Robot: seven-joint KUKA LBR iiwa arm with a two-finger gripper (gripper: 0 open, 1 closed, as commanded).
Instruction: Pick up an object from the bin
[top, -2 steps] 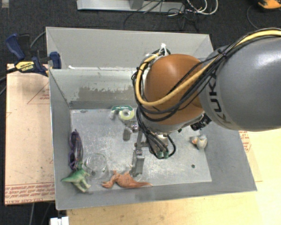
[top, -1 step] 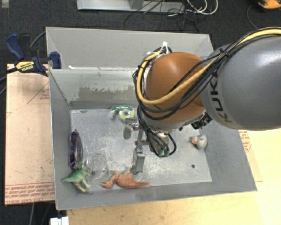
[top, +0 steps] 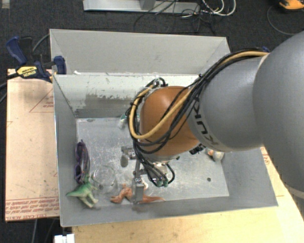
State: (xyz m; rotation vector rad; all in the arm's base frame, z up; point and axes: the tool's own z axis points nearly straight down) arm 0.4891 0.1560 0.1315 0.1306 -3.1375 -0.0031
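Near pincer (top: pixel 138 196), one green dinosaur (top: pixel 83 192)

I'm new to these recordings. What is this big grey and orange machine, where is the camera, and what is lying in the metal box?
The big grey shape is a robot arm reaching in from the right. The orange cover and the cables are part of its wrist. The one camera looks down on a grey metal bin from above, slightly to one side. The gripper is low near the bin's front wall, right at an orange toy animal. Left of it lie a clear plastic cup, a green toy dinosaur and a purple item. A small white and orange piece lies beside the arm. Whether anything is held cannot be told.
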